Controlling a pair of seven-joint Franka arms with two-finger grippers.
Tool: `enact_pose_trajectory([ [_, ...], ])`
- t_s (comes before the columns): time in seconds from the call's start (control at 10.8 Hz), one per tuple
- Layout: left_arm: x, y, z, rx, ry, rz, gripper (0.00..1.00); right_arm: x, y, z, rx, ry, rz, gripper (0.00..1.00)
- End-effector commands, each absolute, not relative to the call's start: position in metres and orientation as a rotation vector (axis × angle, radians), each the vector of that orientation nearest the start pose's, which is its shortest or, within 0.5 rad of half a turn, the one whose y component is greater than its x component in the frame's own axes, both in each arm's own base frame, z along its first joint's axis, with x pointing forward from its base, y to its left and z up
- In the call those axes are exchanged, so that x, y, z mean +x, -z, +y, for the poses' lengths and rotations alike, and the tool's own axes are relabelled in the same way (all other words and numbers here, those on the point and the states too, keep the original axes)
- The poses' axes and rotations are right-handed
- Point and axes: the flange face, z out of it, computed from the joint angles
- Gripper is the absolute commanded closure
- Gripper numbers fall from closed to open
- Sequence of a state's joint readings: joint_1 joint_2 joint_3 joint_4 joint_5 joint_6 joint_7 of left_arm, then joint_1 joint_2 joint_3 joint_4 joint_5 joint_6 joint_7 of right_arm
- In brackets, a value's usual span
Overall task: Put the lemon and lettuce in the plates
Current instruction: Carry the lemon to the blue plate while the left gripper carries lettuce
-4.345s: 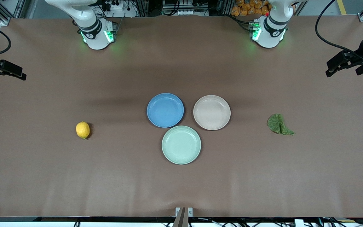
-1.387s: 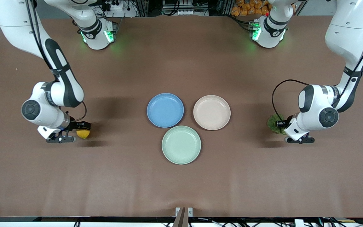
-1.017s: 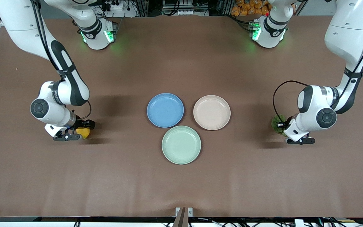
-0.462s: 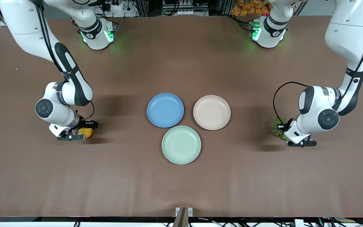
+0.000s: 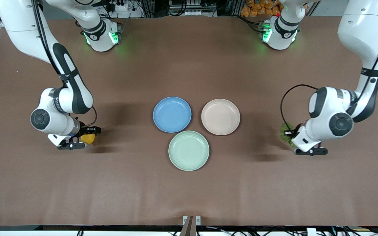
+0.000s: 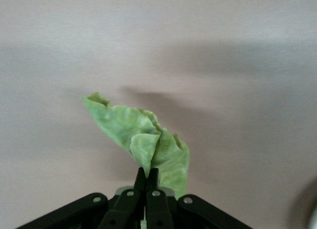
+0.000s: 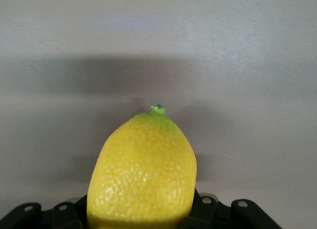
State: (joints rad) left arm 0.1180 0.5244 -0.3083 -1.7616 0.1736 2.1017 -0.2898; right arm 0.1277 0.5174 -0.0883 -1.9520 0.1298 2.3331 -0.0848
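Item one, on my screens: the right gripper (image 5: 84, 137), at the right arm's end of the table (image 5: 189, 196); its fingers are clamped on the lemon (image 5: 87, 138), which I see as a yellow patch between the black finger tips in the front view; in the right wrist view the lemon (image 7: 142, 172) fills the gap between the fingers, its small green-tipped point facing away from the gripper; from its shadow on the brown surface I read the fruit as lifted clear, though I cannot be certain.

Item two: the left gripper (image 5: 290, 137), at the left arm's end of the table; in the left wrist view the left gripper (image 6: 146, 182) has its fingers pressed together on a fold of the lettuce (image 6: 141, 142), the leaf standing up from the pinch, crumpled, pale green; in the front view only a dark green edge of the lettuce (image 5: 285, 132) shows beside the wrist.

Item three: the blue plate (image 5: 172, 114) and the beige-pink plate (image 5: 220, 117), side by side at mid-table, both bare, well apart from either gripper; the blue one lies toward the right arm's end.

Item four: a mint-green plate (image 5: 188, 150), nearer the front camera, just beside both others.
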Motion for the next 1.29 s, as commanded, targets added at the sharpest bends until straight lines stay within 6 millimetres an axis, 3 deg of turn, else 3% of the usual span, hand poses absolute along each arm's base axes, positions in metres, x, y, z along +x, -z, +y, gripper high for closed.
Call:
enact_pose_trajectory([
  [0.0, 0.628, -0.284, -0.142, -3.109, -0.232, -0.129, 1.00, 0.605, -0.213, 0.064, -3.023, -0.196, -0.070, 0.91],
  [0.18, 0.619, -0.291, -0.195, -3.112, -0.211, -0.192, 1.00, 0.608, -0.225, 0.120, -3.014, -0.171, -0.045, 0.91],
  [0.37, 0.600, -0.293, -0.265, -3.097, -0.185, -0.245, 1.00, 0.602, -0.241, 0.200, -3.021, -0.136, 0.021, 0.91],
  [0.55, 0.599, -0.298, -0.301, -3.105, -0.167, -0.394, 1.00, 0.590, -0.250, 0.258, -3.021, -0.116, 0.007, 0.91],
  [0.83, 0.573, -0.276, -0.354, -3.076, -0.204, -0.506, 1.00, 0.552, -0.243, 0.338, -3.034, -0.118, -0.033, 0.90],
  [1.02, 0.547, -0.245, -0.396, -3.055, -0.223, -0.612, 1.00, 0.533, -0.235, 0.369, -3.046, -0.131, -0.027, 0.89],
  [1.2, 0.535, -0.229, -0.412, -3.018, -0.230, -0.731, 1.00, 0.523, -0.217, 0.386, -3.046, -0.114, -0.069, 0.83],
])
